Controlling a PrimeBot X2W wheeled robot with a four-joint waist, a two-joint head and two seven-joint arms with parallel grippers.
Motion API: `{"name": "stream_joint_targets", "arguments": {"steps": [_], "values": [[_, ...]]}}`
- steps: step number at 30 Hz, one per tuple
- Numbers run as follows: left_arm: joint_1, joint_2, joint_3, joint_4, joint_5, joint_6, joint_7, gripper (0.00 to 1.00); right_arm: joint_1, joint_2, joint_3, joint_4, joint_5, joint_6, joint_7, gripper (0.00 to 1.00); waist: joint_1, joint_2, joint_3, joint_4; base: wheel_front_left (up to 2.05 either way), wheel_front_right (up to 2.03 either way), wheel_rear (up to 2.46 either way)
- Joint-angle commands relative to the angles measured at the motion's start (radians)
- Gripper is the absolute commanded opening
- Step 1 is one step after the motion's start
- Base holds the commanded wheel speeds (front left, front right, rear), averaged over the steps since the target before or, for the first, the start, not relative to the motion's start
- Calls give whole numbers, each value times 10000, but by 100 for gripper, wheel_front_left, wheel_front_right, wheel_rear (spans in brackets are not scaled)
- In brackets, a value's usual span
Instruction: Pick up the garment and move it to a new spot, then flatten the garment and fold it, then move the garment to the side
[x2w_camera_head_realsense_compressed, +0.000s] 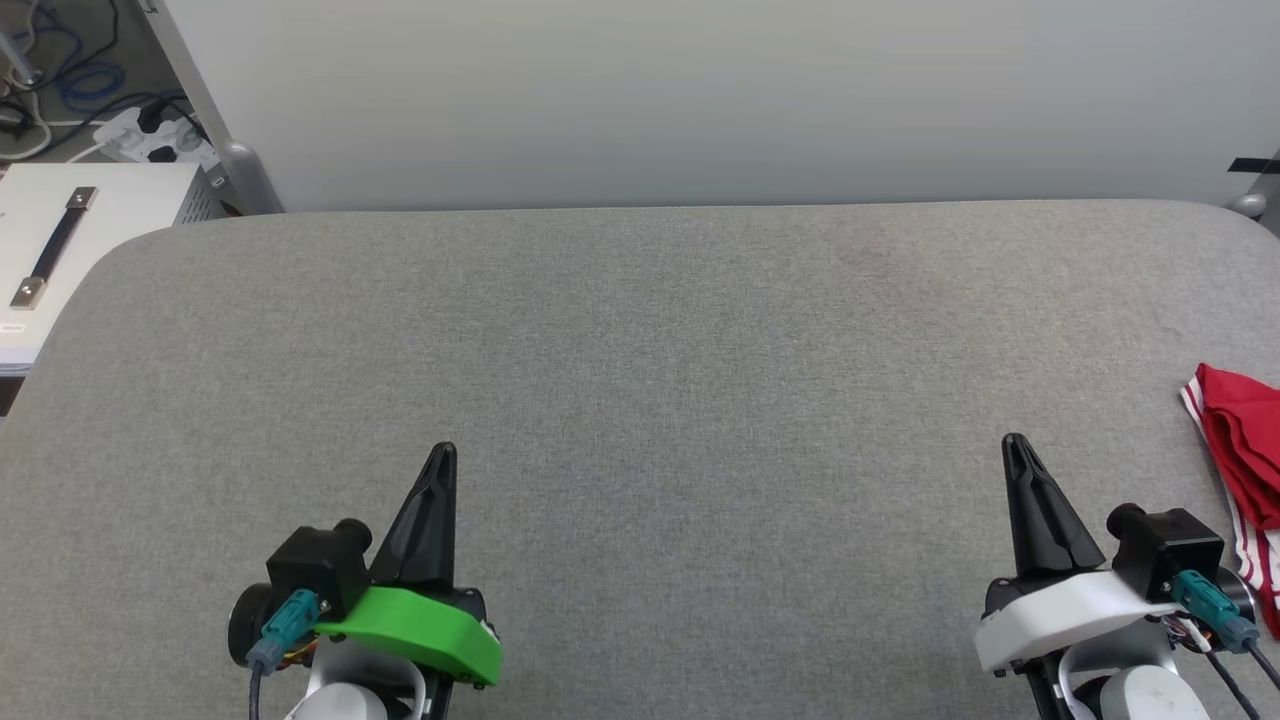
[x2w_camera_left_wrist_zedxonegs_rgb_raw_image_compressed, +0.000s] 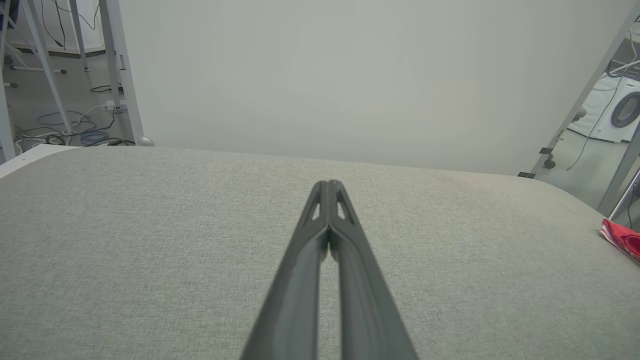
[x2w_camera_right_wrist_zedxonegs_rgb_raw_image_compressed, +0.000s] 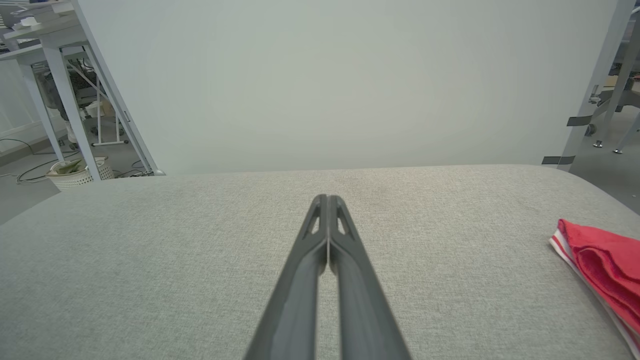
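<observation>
The garment (x2w_camera_head_realsense_compressed: 1240, 430) lay bunched at the far right edge of the counter (x2w_camera_head_realsense_compressed: 640, 340), near the right gripper (x2w_camera_head_realsense_compressed: 1016, 445). This one and the left gripper (x2w_camera_head_realsense_compressed: 446, 455) had their fingers pressed together, holding nothing. For a good pickup, the right one should probably open first, then pinch a thick fold.

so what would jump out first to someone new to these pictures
The red garment stands out, bunched at the right edge of the wide grey table. Then the two dark grippers low in the head view: left gripper and right gripper, both shut and empty, the right one nearer the garment.
</observation>
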Motion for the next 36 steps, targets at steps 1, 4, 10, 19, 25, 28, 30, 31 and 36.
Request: {"name": "stream_joint_targets", "arguments": {"steps": [1,4,10,19,25,28,30,31,36], "values": [[55,-27,42,-70,165,81,62,0,57,17,1,-79,-86,-1,73,0,0,0,-3,-1,0,0,0],[64,-33,69,-107,233,111,124,0,67,20,-2,-113,-127,-2,131,0,0,0,-8,-4,0,0,0],[81,-43,120,-179,365,172,244,0,86,26,-8,-179,-207,-2,246,0,0,0,-20,-10,0,0,0],[107,-58,196,-285,561,261,422,0,115,35,-17,-277,-326,-3,415,0,0,0,-36,-19,0,0,0],[125,-68,246,-357,693,321,541,0,134,41,-22,-343,-406,-3,529,0,0,0,-47,-26,0,0,0],[134,-73,273,-394,762,352,604,0,144,44,-25,-377,-448,-3,588,0,0,0,-53,-29,0,0,0],[140,-76,290,-418,806,372,644,0,151,46,-27,-399,-475,-4,626,0,0,0,-57,-31,0,0,0],[143,-78,299,-431,830,384,666,0,154,47,-28,-412,-490,-4,648,0,0,0,-59,-32,0,0,0],[157,-87,341,-490,938,433,764,0,170,52,-33,-465,-555,-4,741,0,0,0,-68,-37,0,0,0]]}}
